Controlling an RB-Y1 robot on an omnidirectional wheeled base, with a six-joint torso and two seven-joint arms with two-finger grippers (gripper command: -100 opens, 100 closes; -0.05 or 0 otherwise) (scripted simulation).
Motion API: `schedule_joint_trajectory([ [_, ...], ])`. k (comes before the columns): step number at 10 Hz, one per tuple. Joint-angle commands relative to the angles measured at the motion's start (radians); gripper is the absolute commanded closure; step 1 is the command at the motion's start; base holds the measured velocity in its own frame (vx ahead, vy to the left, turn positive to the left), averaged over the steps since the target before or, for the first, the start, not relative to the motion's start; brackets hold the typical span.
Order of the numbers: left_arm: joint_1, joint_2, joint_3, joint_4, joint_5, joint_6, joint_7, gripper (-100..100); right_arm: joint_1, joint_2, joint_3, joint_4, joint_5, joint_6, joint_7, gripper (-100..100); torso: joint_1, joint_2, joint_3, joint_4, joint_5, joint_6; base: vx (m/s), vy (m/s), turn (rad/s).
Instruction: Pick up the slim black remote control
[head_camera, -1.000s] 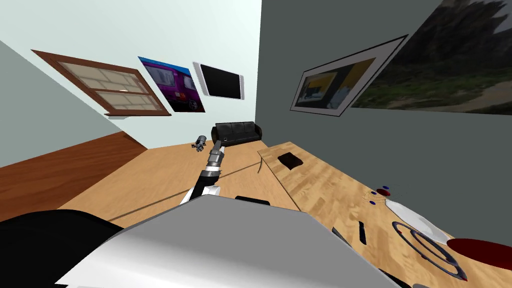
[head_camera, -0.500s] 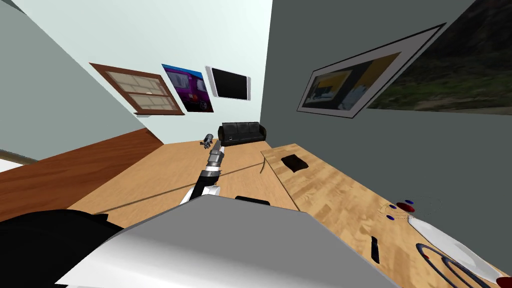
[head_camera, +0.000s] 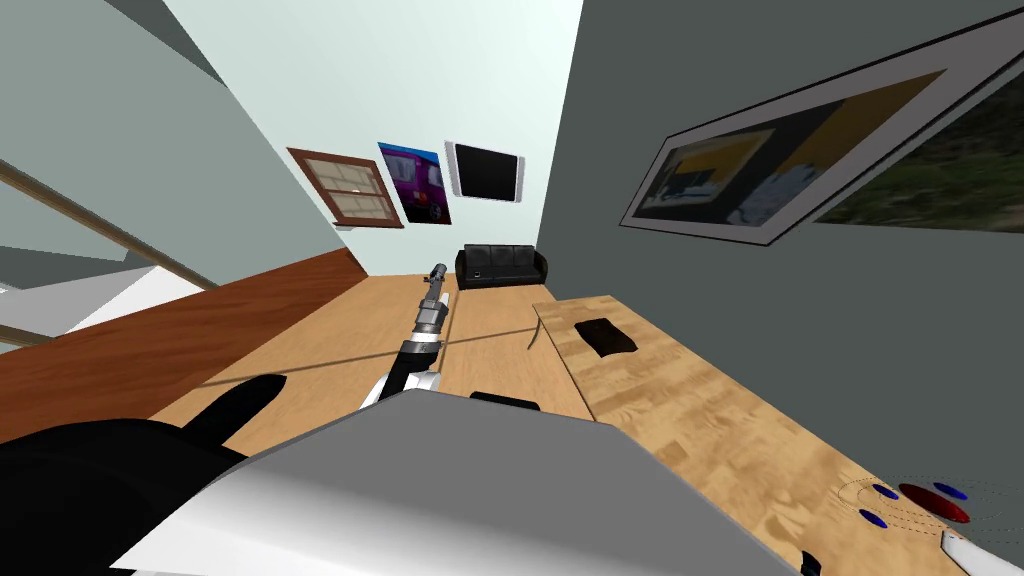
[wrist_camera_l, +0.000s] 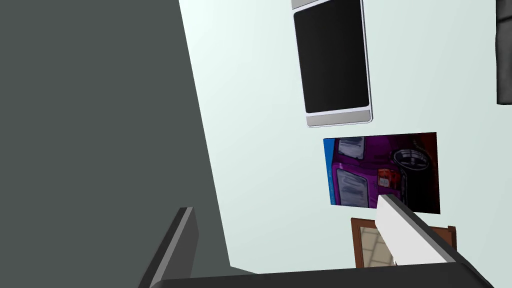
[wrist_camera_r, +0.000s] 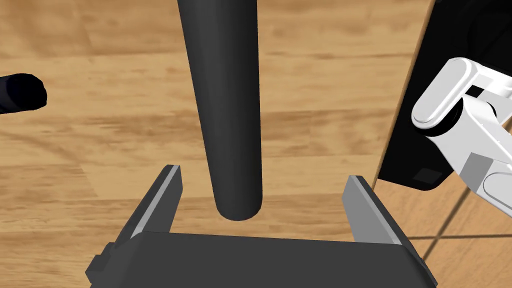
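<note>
Both claws gape wide and hold nothing, the left gripper (wrist_camera_l: 285, 205) stretched ahead over the plank floor (head_camera: 330, 350) and the right gripper (wrist_camera_r: 263, 175) with a smooth dark round post (wrist_camera_r: 227, 100) untouched between its blades, while the slim black remote (head_camera: 810, 566) lies on the grainy wooden table (head_camera: 700, 420) near a glossy red disc (head_camera: 933, 503).

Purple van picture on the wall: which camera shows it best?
The left wrist view. There the purple van picture is large, between a black screen and a brown window. The head view shows it small on the far wall. The right wrist view faces the wooden table.
</note>
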Motion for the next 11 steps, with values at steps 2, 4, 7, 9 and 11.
schedule_joint_trajectory([
  [2, 0.0, 0.0, 0.0, 0.0, 0.0, 0.0, 0.0, 0, -0.002, 0.034, -0.001, 0.035, 0.048, -0.004, -0.029, -100, 0.0, 0.0, 0.0, 0.0, 0.0, 0.001, -0.025, -0.062, 0.233],
  [4, 0.0, 0.0, 0.0, 0.0, 0.0, 0.0, 0.0, 0, 0.005, 0.022, -0.002, 0.019, 0.037, -0.001, -0.026, 0, 0.002, -0.001, 0.0, 0.0, 0.0, 0.001, -0.005, -0.021, 0.02],
  [7, 0.0, 0.0, 0.0, 0.0, 0.0, 0.0, 0.0, 0, -0.011, 0.089, 0.024, 0.055, 0.035, 0.048, -0.002, -100, 0.002, -0.001, -0.001, 0.0, 0.0, 0.001, 0.002, -0.039, 0.069],
  [9, 0.0, 0.0, 0.0, 0.0, 0.0, 0.0, 0.0, 0, -0.007, 0.081, 0.018, 0.051, 0.034, 0.041, -0.002, 100, 0.003, -0.002, -0.001, 0.0, 0.001, 0.001, 0.001, -0.009, 0.005],
  [11, 0.0, 0.0, 0.0, 0.0, 0.0, 0.0, 0.0, 0, -0.007, 0.081, 0.018, 0.05, 0.034, 0.04, -0.002, 100, 0.004, -0.001, -0.001, 0.0, 0.001, 0.001, 0.0, 0.0, 0.0],
])
